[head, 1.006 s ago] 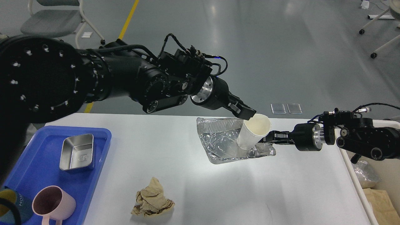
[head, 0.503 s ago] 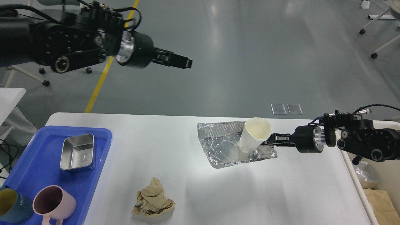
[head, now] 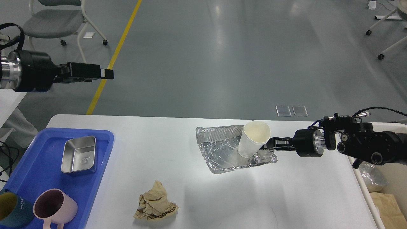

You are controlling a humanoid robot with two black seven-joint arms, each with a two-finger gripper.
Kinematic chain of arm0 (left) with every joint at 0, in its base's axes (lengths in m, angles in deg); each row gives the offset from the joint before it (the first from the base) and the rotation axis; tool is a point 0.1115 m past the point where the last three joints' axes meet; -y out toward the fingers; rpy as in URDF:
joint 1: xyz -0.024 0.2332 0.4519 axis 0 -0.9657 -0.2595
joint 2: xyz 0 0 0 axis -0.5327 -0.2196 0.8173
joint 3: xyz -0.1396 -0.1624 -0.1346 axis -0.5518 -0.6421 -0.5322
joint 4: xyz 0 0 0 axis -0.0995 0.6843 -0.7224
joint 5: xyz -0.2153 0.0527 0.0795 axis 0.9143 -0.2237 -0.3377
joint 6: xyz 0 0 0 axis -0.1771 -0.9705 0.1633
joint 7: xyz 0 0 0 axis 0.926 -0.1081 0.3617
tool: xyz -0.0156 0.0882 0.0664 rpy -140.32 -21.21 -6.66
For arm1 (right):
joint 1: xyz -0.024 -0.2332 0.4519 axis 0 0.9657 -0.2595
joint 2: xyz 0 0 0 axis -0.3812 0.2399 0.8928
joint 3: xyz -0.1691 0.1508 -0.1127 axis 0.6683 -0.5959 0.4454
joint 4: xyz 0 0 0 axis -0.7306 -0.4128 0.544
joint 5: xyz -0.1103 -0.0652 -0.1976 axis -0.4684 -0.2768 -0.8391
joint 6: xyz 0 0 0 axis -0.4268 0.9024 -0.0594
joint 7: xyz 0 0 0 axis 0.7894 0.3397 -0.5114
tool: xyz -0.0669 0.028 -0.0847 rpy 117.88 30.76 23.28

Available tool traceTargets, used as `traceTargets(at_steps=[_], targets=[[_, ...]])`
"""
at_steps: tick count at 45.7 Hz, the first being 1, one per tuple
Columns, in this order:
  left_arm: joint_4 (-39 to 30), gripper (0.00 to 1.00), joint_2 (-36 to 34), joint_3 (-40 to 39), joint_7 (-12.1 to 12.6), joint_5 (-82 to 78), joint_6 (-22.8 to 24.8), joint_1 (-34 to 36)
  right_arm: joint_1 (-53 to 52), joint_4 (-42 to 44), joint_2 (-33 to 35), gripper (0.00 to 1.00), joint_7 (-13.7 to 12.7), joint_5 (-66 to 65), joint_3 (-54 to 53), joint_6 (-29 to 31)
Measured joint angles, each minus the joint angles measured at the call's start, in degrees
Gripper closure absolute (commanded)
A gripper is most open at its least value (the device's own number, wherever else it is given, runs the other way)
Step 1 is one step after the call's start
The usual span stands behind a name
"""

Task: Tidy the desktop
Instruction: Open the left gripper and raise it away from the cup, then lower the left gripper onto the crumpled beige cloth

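Head view: right claw (head: 269, 144) grips the foil tray (head: 222, 152) at its right end, paper cup (head: 252, 143) inside; left claw (head: 106, 73), apparently closed and empty, hangs far off left above the tabletop (head: 159, 143).

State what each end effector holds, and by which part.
The right end effector grips the foil tray by its crumpled right edge, with a paper cup in the tray. The left end effector holds nothing.
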Motion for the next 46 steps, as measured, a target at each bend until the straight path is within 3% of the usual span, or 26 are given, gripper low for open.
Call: traceTargets(at_steps=[10,26,46], targets=[[-1.8,0.04,-7.7,0.3,0.0,-3.4,3.7,2.0,0.3,0.0,0.0,1.0,0.0,0.0,0.0,0.0],[-1.7,0.04,-8.5,0.3,0.1,-4.6,3.9,0.9,0.4,0.2,0.0,1.0,0.0,0.0,0.0,0.0],[-1.5,0.04,5.6,-2.6,0.2,-13.1,-6.8,-21.5,0.4,1.5,-0.4,1.0,0.0,0.0,0.6,0.0]])
